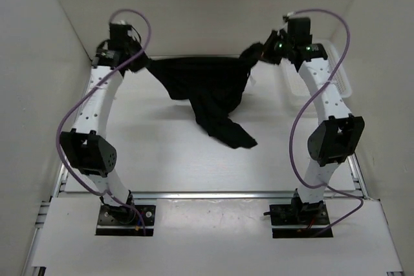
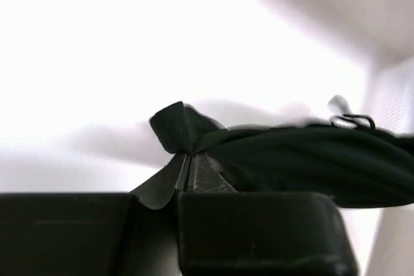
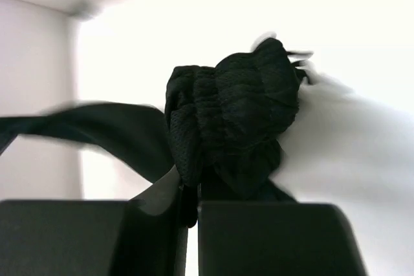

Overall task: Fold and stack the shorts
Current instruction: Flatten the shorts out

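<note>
Shorts (image 1: 208, 92) in left gripper (image 1: 140, 61), right gripper (image 1: 266, 50)

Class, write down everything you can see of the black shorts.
The shorts are plain black, soft, finely meshed fabric, crumpled and unfolded. They hang stretched above the far side of the table, the left gripper shut on one bunched edge, the right gripper on another. The slack middle sags toward the table's centre.

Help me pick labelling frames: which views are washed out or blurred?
Top external: evenly lit, but the moving grippers and cloth are blurred, and the plain black soft fabric shorts show little fold detail. Left wrist: backdrop blown out, cloth smeared right of the left end effector. Right wrist: bright backdrop, mesh above the right end effector crisp, trailing strip blurred.
</note>
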You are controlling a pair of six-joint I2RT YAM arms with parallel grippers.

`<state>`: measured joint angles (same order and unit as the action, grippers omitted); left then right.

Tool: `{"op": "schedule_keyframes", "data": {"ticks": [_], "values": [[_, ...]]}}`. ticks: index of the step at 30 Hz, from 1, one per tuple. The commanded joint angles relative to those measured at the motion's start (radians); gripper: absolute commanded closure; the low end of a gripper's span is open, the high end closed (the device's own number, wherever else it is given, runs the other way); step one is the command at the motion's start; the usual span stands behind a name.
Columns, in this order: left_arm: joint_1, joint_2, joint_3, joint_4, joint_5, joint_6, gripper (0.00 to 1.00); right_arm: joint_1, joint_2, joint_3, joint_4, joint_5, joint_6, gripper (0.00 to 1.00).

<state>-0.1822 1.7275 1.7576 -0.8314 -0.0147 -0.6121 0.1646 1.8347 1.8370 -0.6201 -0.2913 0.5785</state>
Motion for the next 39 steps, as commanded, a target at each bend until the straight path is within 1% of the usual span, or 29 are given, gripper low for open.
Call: {"op": "schedule_keyframes", "data": {"ticks": [1,5,7,9,10,11,12,13,14,15,16,18,19,21,23,24,25,26,27,28,30,31,32,34,35,36,37,38,39], "values": [[0.073,-0.054,0.251,-0.158,-0.018,0.061,0.9,0.032,-0.061,0.244,-0.003,-0.114,0.03,1.0],[0.096,-0.205,0.249,-0.158,0.002,0.061,0.9,0.088,-0.164,0.251,0.017,-0.054,-0.026,1.0],[0.096,-0.273,0.182,-0.135,0.002,0.061,0.9,0.101,-0.246,0.13,0.04,-0.025,-0.06,1.0],[0.096,-0.378,0.022,-0.117,0.002,0.061,0.86,0.145,-0.322,-0.009,0.077,0.051,-0.092,1.0],[0.087,-0.417,-0.045,-0.106,0.012,0.061,0.72,0.162,-0.409,-0.185,0.101,0.075,-0.124,1.0],[0.078,-0.452,-0.195,-0.086,0.021,0.061,0.52,0.202,-0.454,-0.278,0.146,0.099,-0.14,1.0],[0.078,-0.518,-0.273,-0.086,0.047,0.061,0.05,0.225,-0.536,-0.459,0.158,0.139,-0.149,0.99],[0.078,-0.546,-0.355,-0.072,0.067,0.048,0.0,0.272,-0.576,-0.552,0.158,0.249,-0.149,0.95],[0.067,-0.574,-0.512,-0.072,0.085,0.038,0.0,0.292,-0.615,-0.641,0.158,0.306,-0.14,0.87],[0.067,-0.597,-0.586,-0.058,0.102,0.022,0.0,0.311,-0.653,-0.73,0.158,0.361,-0.122,0.52],[0.058,-0.639,-0.653,-0.045,0.114,0.011,0.0,0.323,-0.723,-0.898,0.158,0.404,-0.065,0.35],[0.058,-0.675,-0.795,-0.044,0.114,-0.012,0.0,0.323,-0.802,-1.034,0.106,0.481,0.007,0.19],[0.058,-0.689,-0.822,-0.044,0.114,-0.012,0.0,0.323,-0.824,-1.082,0.086,0.501,0.039,0.19],[0.058,-0.7,-0.846,-0.044,0.098,-0.012,0.1,0.323,-0.859,-1.163,0.027,0.53,0.122,0.19],[0.049,-0.677,-0.825,-0.034,0.088,-0.012,0.29,0.323,-0.882,-1.164,0.004,0.552,0.152,0.24],[0.049,-0.654,-0.793,-0.034,0.088,-0.012,0.51,0.323,-0.882,-1.15,0.003,0.552,0.152,0.32],[0.049,-0.599,-0.776,-0.034,0.088,-0.002,0.62,0.323,-0.882,-1.132,0.003,0.561,0.152,0.64],[0.049,-0.564,-0.759,-0.034,0.088,-0.002,0.72,0.323,-0.861,-1.086,-0.01,0.561,0.152,0.8],[0.049,-0.528,-0.744,-0.034,0.097,-0.002,0.81,0.323,-0.823,-1.06,-0.01,0.561,0.152,0.92],[0.049,-0.49,-0.712,-0.034,0.098,-0.002,0.9,0.323,-0.798,-1.033,-0.021,0.528,0.141,1.0],[0.035,-0.371,-0.679,-0.034,0.032,-0.012,0.9,0.314,-0.722,-0.969,-0.03,0.477,0.132,1.0],[0.026,-0.327,-0.64,-0.02,0.016,-0.012,0.85,0.314,-0.7,-0.955,-0.03,0.45,0.132,1.0],[0.026,-0.284,-0.617,-0.02,0.001,-0.012,0.72,0.314,-0.68,-0.944,-0.03,0.422,0.132,0.96],[0.026,-0.163,-0.574,-0.02,0.013,0.0,0.56,0.314,-0.637,-0.933,-0.03,0.342,0.132,0.84],[0.012,-0.126,-0.525,-0.02,0.013,0.0,0.46,0.314,-0.618,-0.933,-0.03,0.324,0.123,0.66],[-0.012,-0.059,-0.503,-0.02,0.013,0.0,0.16,0.314,-0.618,-0.946,-0.03,0.31,0.112,0.54],[-0.013,-0.028,-0.48,-0.02,0.013,0.0,0.07,0.314,-0.605,-0.946,-0.03,0.31,0.112,0.42],[-0.023,0.001,-0.437,-0.02,0.001,0.0,0.02,0.314,-0.591,-0.956,-0.03,0.296,0.1,0.34],[-0.023,0.059,-0.416,-0.02,0.001,0.0,0.02,0.314,-0.591,-0.956,-0.03,0.281,0.1,0.25]]}}
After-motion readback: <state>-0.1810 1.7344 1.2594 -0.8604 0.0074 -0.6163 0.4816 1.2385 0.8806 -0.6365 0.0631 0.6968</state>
